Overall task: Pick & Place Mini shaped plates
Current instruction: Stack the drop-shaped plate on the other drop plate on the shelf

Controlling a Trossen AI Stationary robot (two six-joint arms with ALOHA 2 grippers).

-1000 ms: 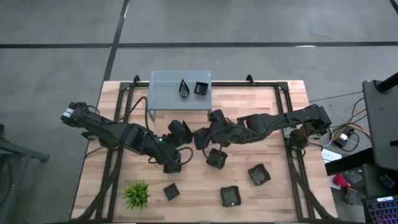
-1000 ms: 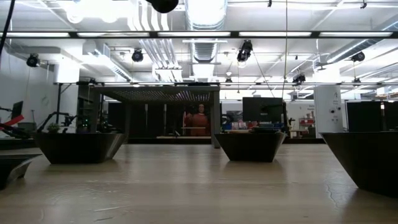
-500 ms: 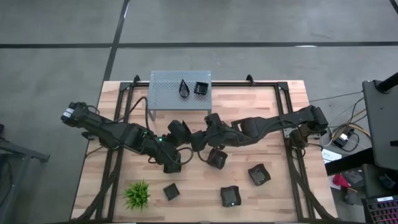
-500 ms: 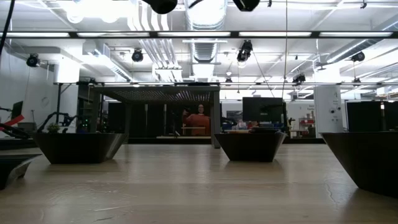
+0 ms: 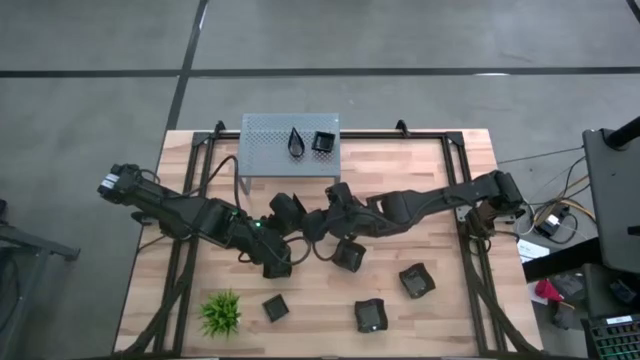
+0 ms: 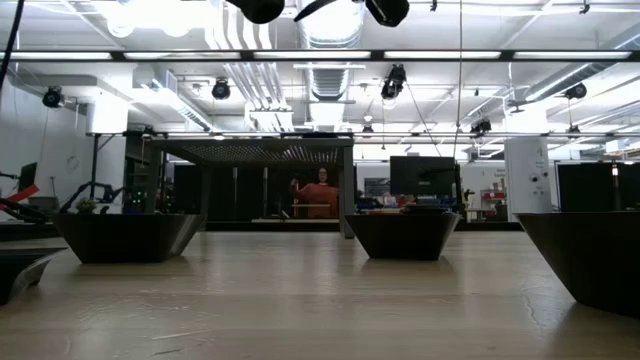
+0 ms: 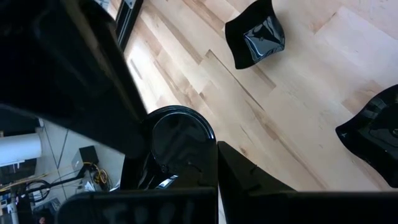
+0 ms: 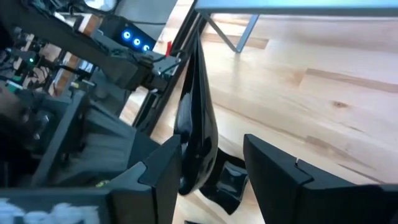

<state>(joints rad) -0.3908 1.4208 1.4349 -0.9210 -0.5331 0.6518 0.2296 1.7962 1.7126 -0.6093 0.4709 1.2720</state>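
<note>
A black teardrop-shaped mini plate [image 8: 196, 124] stands on edge in the air above the table's middle, held by my shut left gripper [image 5: 298, 218]. Its glossy face shows in the left wrist view [image 7: 177, 140]. My right gripper [image 8: 217, 171] is open, one finger on either side of this plate; I cannot tell whether the nearer finger [image 8: 158, 177] touches it. In the high view the right gripper [image 5: 318, 222] faces the left one. A grey perforated shelf [image 5: 265, 140] at the far edge carries a teardrop plate [image 5: 297, 142] and a square plate [image 5: 323, 142]. My left gripper pinches the teardrop plate's wide round end [image 7: 199, 163] between its two fingers, coming from the table's left and slanting downward. The plate rises on edge above the fingers, its pointed tip [image 8: 196, 43] uppermost, well clear of the table.
Square black plates lie on the wooden table [image 5: 348, 253], [image 5: 416, 281], [image 5: 369, 316], [image 5: 275, 308]. A spiky green plant [image 5: 221, 313] stands near the front left. Black frame rails run along the table's sides. A person shows far off in the room [image 6: 318, 195].
My right gripper has moved toward the table's left and slightly down, closing in on the plate in the left gripper; its arm now shows at the top of the low view. The left arm and plate have stayed put.
</note>
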